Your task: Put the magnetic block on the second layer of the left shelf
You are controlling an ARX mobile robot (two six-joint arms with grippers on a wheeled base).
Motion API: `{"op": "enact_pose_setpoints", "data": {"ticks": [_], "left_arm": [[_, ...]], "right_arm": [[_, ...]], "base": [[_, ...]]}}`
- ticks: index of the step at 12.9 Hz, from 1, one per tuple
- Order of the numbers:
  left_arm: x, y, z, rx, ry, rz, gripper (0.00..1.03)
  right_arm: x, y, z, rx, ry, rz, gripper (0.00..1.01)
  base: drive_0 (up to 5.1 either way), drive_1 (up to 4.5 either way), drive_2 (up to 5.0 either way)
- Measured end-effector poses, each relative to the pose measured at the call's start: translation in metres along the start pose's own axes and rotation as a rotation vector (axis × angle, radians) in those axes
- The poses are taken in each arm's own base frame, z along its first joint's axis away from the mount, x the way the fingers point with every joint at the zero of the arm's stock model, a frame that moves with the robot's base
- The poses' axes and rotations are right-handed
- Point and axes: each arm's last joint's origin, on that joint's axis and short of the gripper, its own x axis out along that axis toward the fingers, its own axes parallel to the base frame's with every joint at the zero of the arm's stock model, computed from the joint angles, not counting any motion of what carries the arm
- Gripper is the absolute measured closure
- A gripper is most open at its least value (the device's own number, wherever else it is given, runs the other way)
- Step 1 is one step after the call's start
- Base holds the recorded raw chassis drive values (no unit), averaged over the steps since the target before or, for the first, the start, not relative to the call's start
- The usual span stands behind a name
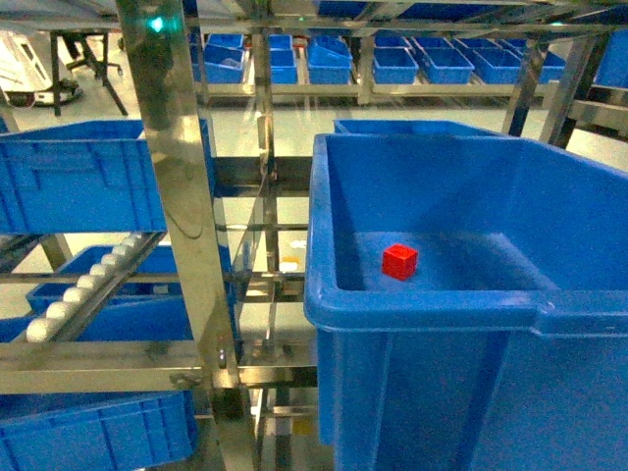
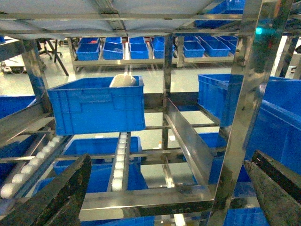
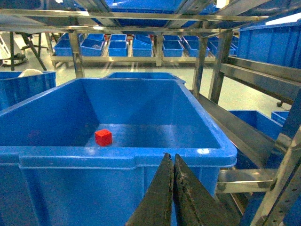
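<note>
The magnetic block (image 1: pixel 399 261), a small red cube, lies on the floor of a deep blue crate (image 1: pixel 422 306) on the right; the right wrist view shows the block (image 3: pixel 103 137) too. My right gripper (image 3: pixel 170 157) is shut and empty, just outside that crate's near rim (image 3: pixel 117 155). My left gripper (image 2: pixel 169 188) is open wide with nothing between its fingers (image 2: pixel 56 197), facing the steel rack. On the left shelf, a blue crate (image 2: pixel 96 107) rests on a level with white-roller rails (image 2: pixel 121 160); that crate (image 1: pixel 78 184) is also in the head view. Neither gripper shows in the head view.
A shiny perforated upright (image 1: pixel 182 196) stands between the two crates, close to my left gripper as the upright (image 2: pixel 244 94). A white object (image 2: pixel 123 81) sits in the left crate. More blue crates (image 1: pixel 98 427) fill the lower levels, and rows of blue bins (image 1: pixel 392 59) line the far racks.
</note>
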Motion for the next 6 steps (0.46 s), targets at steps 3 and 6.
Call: {"op": "enact_pose_setpoints", "data": {"ticks": [3, 6], "left_arm": [[0.0000, 0.0000, 0.0000, 0.000, 0.000, 0.000, 0.05], [0.0000, 0.0000, 0.0000, 0.000, 0.000, 0.000, 0.05]], "right_arm": [[0.0000, 0.0000, 0.0003, -0.001, -0.003, 0.000, 0.75], [0.0000, 0.0000, 0.0003, 0.000, -0.003, 0.000, 0.35]], "base": [[0.0, 0.00, 0.0], [0.0, 0.00, 0.0]]}}
